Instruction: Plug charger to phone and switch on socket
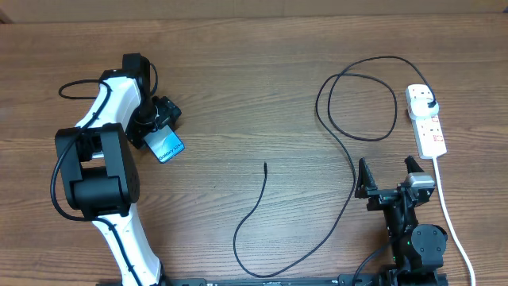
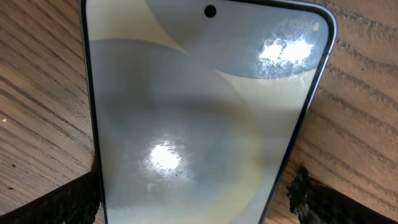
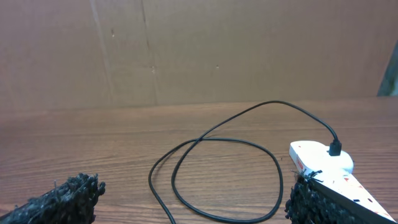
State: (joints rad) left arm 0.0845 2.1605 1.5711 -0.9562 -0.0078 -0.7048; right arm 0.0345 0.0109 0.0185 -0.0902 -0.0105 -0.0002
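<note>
Phone [image 1: 165, 146] at left of worktop [image 1: 238, 79], slanted, blue-lit screen up, partly under left pincer [image 1: 159, 131]. In left wrist view, phone [image 2: 205, 112] fills the frame: grey-beige wallpaper, punch-hole camera [image 2: 209, 10] at top, two glare spots. Left pincer [image 2: 193, 196] open around phone across its long edges, fingers [image 2: 62, 202] black and rough, one on either side. Cannot tell whether phone lies flat on the wood or is raised.

Charger [image 1: 381, 57] well apart from phone – black cable with plug head [image 1: 429, 104] seated in top end of socket [image 1: 429, 131]. Makes one big loop left of socket, then runs down past right pincer [image 1: 389, 176] and curves round near the front edge. Ends at connector tip [image 1: 265, 165] mid-worktop, free, touching nothing.

Socket white, elongated, red markings, at far right; white cord [image 1: 446, 202] trailing from its near end toward the front edge.

Right pincer raised at right front, jaws wide apart, empty – cable just beside its left finger, socket's near end close to its right finger. Right wrist view: right pincer [image 3: 186, 205] gaping, fingertips [image 3: 62, 199] at bottom corners. Charger [image 3: 273, 102] loop ahead on wood, plug head [image 3: 336, 148] upright in socket [image 3: 314, 154], cardboard wall [image 3: 186, 50] behind.
</note>
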